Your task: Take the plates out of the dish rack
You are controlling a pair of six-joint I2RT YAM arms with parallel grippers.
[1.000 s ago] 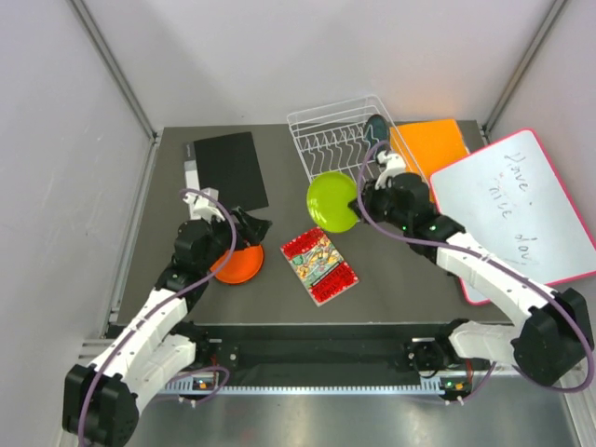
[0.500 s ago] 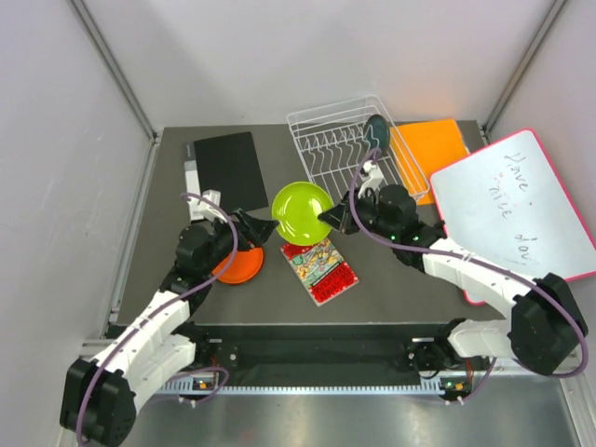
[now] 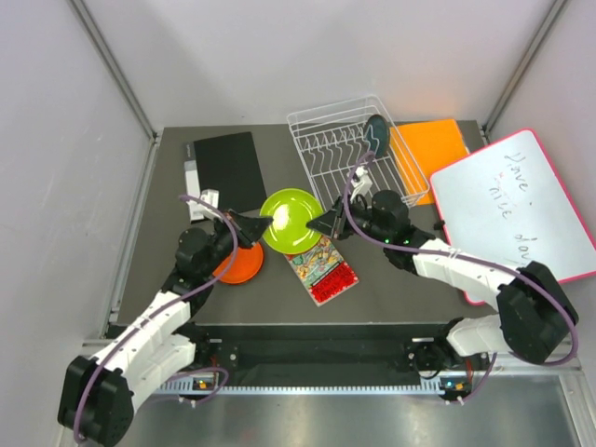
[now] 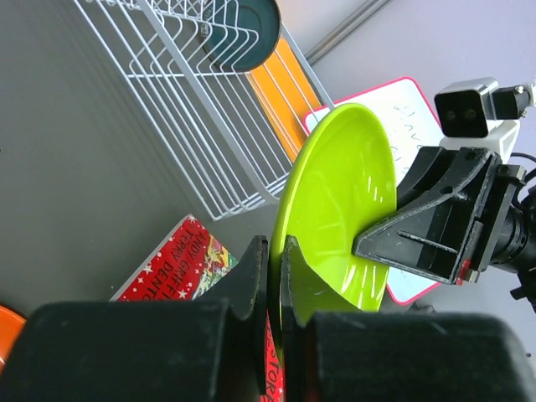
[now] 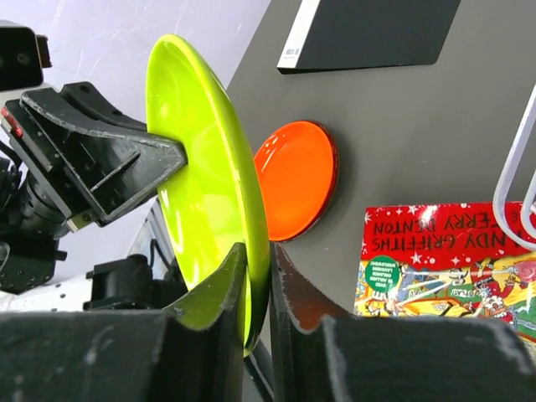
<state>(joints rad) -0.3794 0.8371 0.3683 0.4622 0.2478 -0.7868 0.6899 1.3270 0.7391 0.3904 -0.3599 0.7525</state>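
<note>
The left hand [image 3: 264, 222] and right hand [image 3: 323, 226] both pinched opposite rims of the lime green plate [image 3: 291, 221] above the surface [image 3: 410, 279] beside the dish rack [image 3: 326, 149]; the right hand likely needed to release before the left drew away.

Wearing white shells along the left arm [image 3: 154, 321] and right arm [image 3: 466, 265], showing black joints and black angular fingers [image 5: 310, 335] with scuffed edges, trailing looped purple cables [image 3: 190, 196] beside each forearm.
</note>
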